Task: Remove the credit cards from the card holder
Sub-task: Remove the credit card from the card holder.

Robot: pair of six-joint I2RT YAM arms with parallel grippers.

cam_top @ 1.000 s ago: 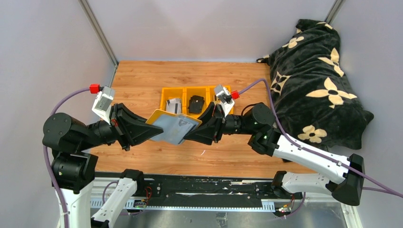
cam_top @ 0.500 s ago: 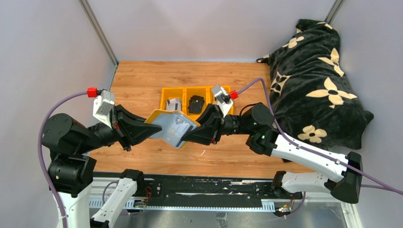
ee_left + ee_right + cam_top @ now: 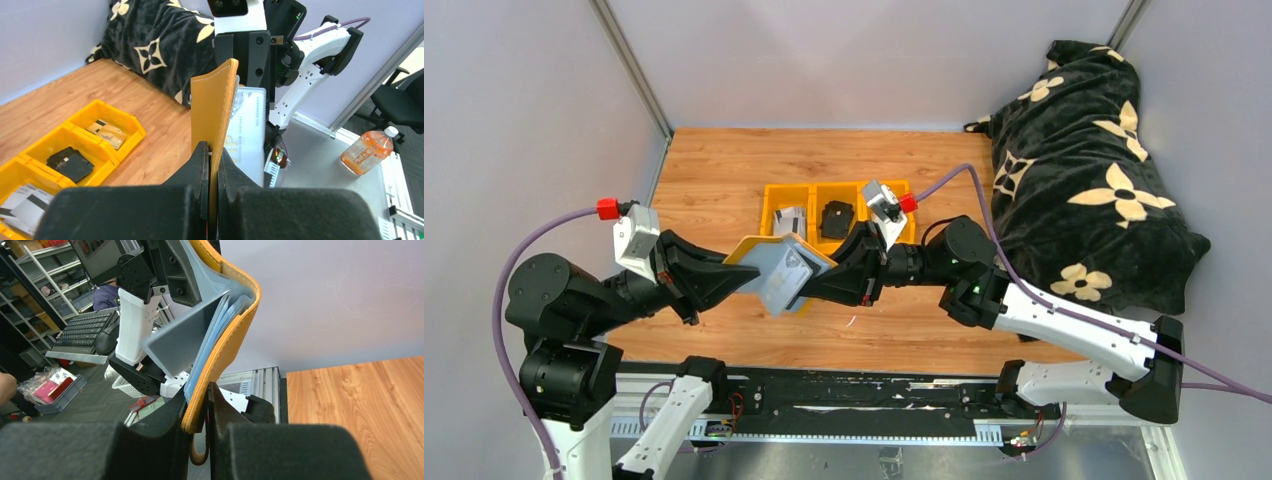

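The left gripper [image 3: 744, 273] and right gripper [image 3: 816, 288] each clamp an edge of the card holder [image 3: 781, 272], held above the table [image 3: 724, 170]. It tilts steeper than before, and the right gripper has tightened. Farther back, yellow bins [image 3: 812, 190] hold credit cards [image 3: 790, 219] and a stack of black cards.

Since a second ago, shifted the card holder [image 3: 779, 272] slightly left and toward the near side, tipped it steeper to a narrower outline from above, drew the left gripper [image 3: 752, 277] back leftward, brought the right gripper [image 3: 814, 286] along after it, and narrowed its jaws onto the mustard edge.
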